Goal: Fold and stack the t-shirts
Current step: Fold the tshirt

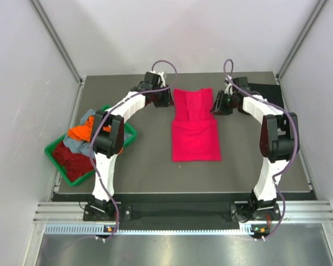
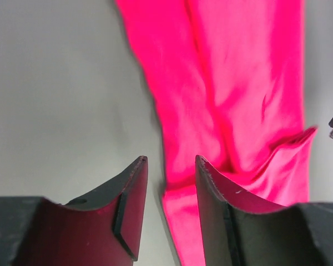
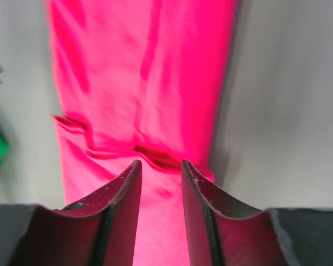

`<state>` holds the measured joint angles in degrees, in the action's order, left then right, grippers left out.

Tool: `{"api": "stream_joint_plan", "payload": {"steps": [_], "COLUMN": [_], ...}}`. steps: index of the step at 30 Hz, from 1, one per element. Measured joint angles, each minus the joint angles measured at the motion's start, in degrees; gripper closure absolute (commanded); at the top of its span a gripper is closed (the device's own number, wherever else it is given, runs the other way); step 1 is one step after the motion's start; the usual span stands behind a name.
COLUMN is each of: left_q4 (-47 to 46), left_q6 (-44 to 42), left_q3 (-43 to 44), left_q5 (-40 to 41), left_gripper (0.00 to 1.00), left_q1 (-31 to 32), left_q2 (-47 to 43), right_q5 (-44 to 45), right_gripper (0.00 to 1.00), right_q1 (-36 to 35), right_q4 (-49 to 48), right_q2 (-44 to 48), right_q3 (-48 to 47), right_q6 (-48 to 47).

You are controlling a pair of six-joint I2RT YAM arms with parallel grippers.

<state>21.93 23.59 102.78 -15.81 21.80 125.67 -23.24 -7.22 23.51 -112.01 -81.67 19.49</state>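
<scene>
A bright pink-red t-shirt (image 1: 195, 124) lies flat mid-table as a long narrow strip, its near end doubled over with a crease across it. My left gripper (image 1: 167, 101) is at the strip's far left edge. In the left wrist view its jaws (image 2: 171, 160) stand apart over the shirt's edge (image 2: 233, 100), gripping nothing. My right gripper (image 1: 217, 105) is at the far right edge. Its jaws (image 3: 160, 163) also stand apart, just above the cloth (image 3: 139, 83), with no fold pinched between them.
A green tray (image 1: 51, 151) at the left table edge holds orange (image 1: 79, 133), dark red (image 1: 72, 160) and grey-blue (image 1: 87, 116) shirts in a heap. A black cloth (image 1: 266, 90) lies at the back right, behind the right arm.
</scene>
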Motion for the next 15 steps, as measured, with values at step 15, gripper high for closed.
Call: {"api": "stream_joint_plan", "payload": {"steps": [15], "left_q4": [-9.55], "left_q6": [-1.66], "left_q3": [11.87], "left_q5": [-7.65], "left_gripper": [0.49], "left_q1": [-3.32], "left_q2": [15.37], "right_q5": [-5.29], "right_gripper": [0.67], "right_q1": [0.13], "right_q4": [-1.11], "right_q2": [-5.38], "right_q3": [-10.36], "right_q6": [0.28]}}
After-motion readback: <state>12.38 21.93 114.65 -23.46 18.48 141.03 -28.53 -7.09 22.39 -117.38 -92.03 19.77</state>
